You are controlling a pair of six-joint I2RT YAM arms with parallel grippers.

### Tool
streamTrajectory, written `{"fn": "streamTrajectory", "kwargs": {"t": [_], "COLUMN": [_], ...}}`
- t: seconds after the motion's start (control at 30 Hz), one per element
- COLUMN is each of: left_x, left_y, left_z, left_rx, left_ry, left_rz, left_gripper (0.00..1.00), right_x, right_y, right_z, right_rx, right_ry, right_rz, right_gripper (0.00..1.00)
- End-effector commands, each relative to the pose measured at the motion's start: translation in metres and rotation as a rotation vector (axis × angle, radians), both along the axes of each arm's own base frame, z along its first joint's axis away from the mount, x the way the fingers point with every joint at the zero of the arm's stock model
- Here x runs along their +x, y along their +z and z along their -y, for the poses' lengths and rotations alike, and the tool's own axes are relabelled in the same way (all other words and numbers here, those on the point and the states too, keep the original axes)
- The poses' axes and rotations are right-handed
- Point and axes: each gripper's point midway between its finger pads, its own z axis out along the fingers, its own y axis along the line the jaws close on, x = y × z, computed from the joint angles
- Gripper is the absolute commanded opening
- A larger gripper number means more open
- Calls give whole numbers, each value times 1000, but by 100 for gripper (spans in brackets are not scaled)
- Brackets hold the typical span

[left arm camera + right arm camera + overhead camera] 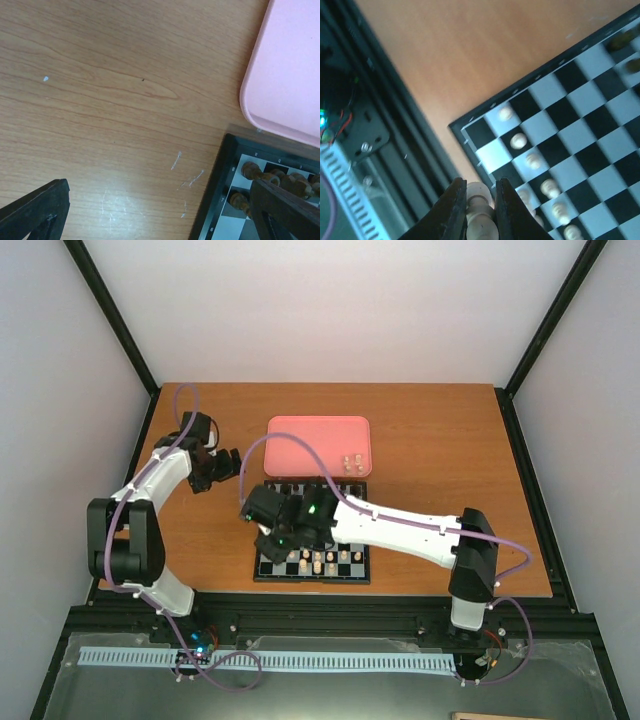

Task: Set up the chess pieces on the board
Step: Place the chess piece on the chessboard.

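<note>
With the right gripper [480,186] pinched shut on a cream chess piece [481,222] by the board [570,107]'s near-left corner, it probably needed lowering upright onto a free square, clear of the placed pieces [534,160].

board [214,200] border: faint rank digits 8, 7, 6; file letters too blurred to read.

Wood-grain table [100,100]; matt tray [290,65]; smooth board [590,125]
</note>
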Motion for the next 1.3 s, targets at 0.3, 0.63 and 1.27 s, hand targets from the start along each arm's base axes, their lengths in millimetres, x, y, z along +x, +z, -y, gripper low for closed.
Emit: {"fn": "streamTrajectory", "kwargs": {"t": [0.3, 0.63, 1.27], "left_x": [-11, -5, -9], "left_y": [11, 17, 8], "left_z": [6, 4, 2], "left_rx": [-33, -15, -4], "left_ry": [-7, -18, -24], "left_rz": [64, 86, 68], "left_gripper": [100, 100, 100], "right_x": [-39, -37, -24], "right_y": [-48, -82, -116], "right_z": [13, 7, 18], "right_rx": [-51, -86, -91], "right_ry": [71, 130, 97], "right_rz": [-44, -41, -105], "right_gripper": [13, 12, 12]}}
